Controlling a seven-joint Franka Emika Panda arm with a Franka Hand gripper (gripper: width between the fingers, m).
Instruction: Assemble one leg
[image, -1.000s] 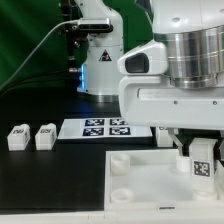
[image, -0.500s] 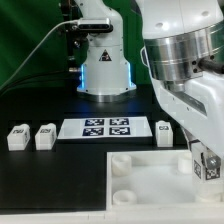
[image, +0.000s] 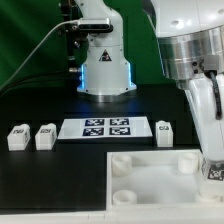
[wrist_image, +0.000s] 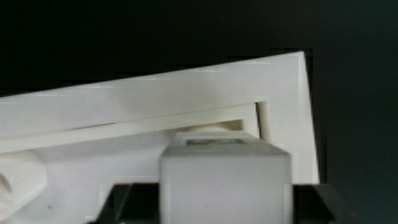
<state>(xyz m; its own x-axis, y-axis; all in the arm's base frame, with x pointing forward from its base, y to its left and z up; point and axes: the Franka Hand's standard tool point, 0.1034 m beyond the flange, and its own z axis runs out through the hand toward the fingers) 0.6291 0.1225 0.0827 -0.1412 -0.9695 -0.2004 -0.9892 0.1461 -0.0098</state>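
Observation:
My gripper (image: 212, 166) hangs at the exterior view's right edge, over the right end of the large white panel (image: 150, 180). In the wrist view the gripper (wrist_image: 222, 205) is shut on a leg (wrist_image: 222, 172), a white block that fills the gap between the dark fingers (wrist_image: 134, 205). The leg stands in the socket at the panel's near right corner. Three more legs stand on the black table: two (image: 17, 136) (image: 45, 136) at the left and one (image: 164, 131) beside the marker board.
The marker board (image: 105, 128) lies flat behind the panel. The robot base (image: 105, 65) stands at the back centre. The panel has round sockets (image: 120, 162) at its near left corner. A green curtain hangs at the back left.
The arm has swung toward the exterior view's right with the leg still gripped, uncovering the single leg beside the marker board. The gripper now sits at the frame's right edge.

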